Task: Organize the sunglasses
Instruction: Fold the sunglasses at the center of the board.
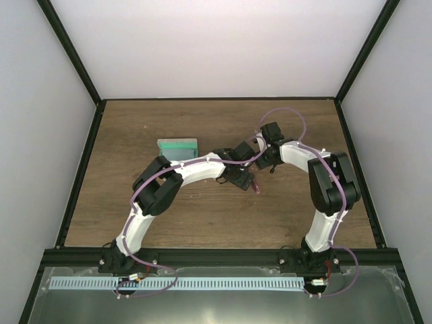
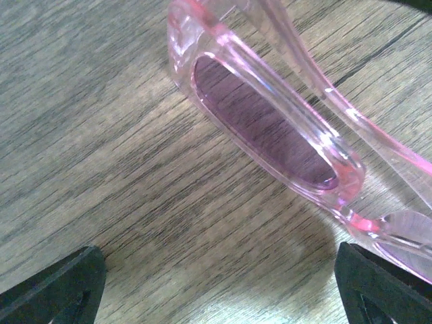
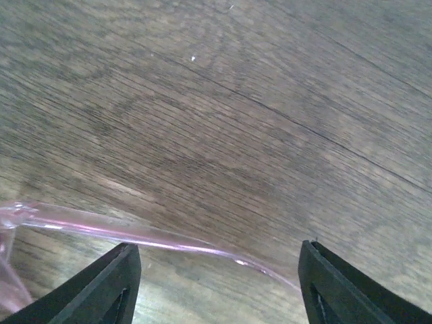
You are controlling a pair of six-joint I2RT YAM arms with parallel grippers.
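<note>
Sunglasses (image 1: 255,185). Top view: on table (image 1: 121,135), mid, betw. left gripper (image 1: 237,177) and right gripper (image 1: 268,160); case (image 1: 177,147) farther left.
L wrist: jaws apart, pink frame (image 2: 263,128) just ahead, ungripped.
R wrist: jaws apart, temple (image 3: 135,234) crossing by tips.
Step, prob.: grasp approach. Next: close gently on temple.

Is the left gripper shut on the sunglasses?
No, the left gripper is wide open, and the sunglasses lie on the table just beyond its fingertips.
</note>
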